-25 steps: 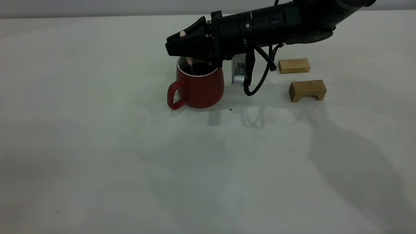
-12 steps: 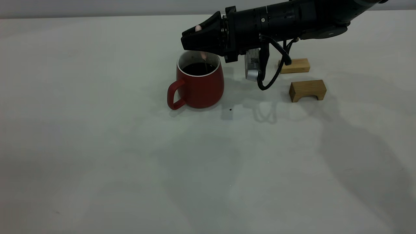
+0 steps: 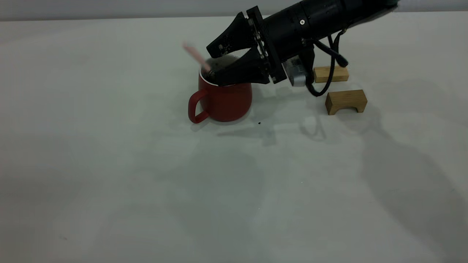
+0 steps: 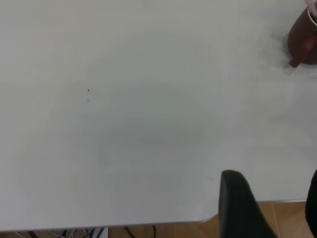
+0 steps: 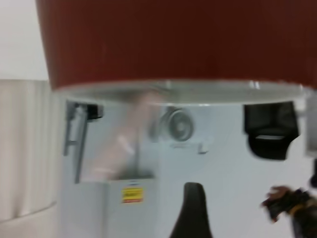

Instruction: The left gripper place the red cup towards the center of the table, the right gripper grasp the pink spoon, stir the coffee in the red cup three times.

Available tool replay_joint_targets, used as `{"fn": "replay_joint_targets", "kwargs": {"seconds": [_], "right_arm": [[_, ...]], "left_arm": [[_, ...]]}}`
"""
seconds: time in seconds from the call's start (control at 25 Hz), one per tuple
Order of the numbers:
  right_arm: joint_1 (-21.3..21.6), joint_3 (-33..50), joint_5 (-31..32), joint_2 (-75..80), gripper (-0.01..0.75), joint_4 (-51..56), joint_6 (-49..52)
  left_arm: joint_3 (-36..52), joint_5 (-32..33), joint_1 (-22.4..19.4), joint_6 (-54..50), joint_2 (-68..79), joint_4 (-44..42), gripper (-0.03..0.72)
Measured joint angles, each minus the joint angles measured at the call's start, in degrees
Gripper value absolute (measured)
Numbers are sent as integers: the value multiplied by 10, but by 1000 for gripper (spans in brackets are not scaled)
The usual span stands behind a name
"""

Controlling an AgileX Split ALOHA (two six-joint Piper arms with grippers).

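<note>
The red cup (image 3: pixel 223 100) stands upright near the table's (image 3: pixel 109 164) middle, its handle toward the left. My right gripper (image 3: pixel 211 63) hovers at the cup's mouth from the right and is open, one finger above the rim and one across it. The pink spoon (image 3: pixel 195 56) is free of the fingers and blurred. It leans out over the cup's left rim, handle up. The lower finger hides most of the coffee. The right wrist view shows the cup's wall (image 5: pixel 173 44) close by and the spoon as a pale smear (image 5: pixel 133 134). My left gripper (image 4: pixel 272 181) is open and parked over the table edge, far from the cup (image 4: pixel 303 39).
Two tan wooden blocks lie right of the cup, a flat one (image 3: pixel 330 73) and an arch-shaped one (image 3: pixel 346 101). A tiny dark speck (image 3: pixel 259 123) sits just in front of the cup. The right arm's cable (image 3: pixel 323 87) hangs above the blocks.
My right gripper was shut on the spoon and has opened. It has also drawn back to the right. The spoon has tipped to the left against the cup's rim.
</note>
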State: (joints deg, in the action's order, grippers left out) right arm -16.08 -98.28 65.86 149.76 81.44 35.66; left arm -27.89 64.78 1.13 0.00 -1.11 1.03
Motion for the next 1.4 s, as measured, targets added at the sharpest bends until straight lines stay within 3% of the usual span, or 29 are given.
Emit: {"fn": "replay_joint_targets", "kwargs": {"seconds": [0.16, 0.32, 0.52, 0.68, 0.8, 0.88, 1.0, 1.16, 1.4], "right_arm": [[0, 0, 1, -24, 723, -29, -130], [0, 0, 3, -75, 674, -85, -365], [0, 0, 11, -161, 529, -182, -588], [0, 0, 17, -228, 406, -206, -673], [0, 0, 19, -289, 324, -240, -682], [0, 0, 26, -342, 269, -319, -651], [0, 0, 38, -435, 210, -480, -499], [0, 4, 46, -537, 183, -688, -335], [0, 61, 50, -698, 183, -814, -352]], "left_arm": [[0, 0, 0, 0, 0, 0, 407], [0, 0, 0, 0, 0, 0, 407], [0, 0, 0, 0, 0, 0, 407], [0, 0, 0, 0, 0, 0, 407], [0, 0, 0, 0, 0, 0, 407], [0, 0, 0, 0, 0, 0, 407], [0, 0, 0, 0, 0, 0, 407], [0, 0, 0, 0, 0, 0, 407], [0, 0, 0, 0, 0, 0, 407]]}}
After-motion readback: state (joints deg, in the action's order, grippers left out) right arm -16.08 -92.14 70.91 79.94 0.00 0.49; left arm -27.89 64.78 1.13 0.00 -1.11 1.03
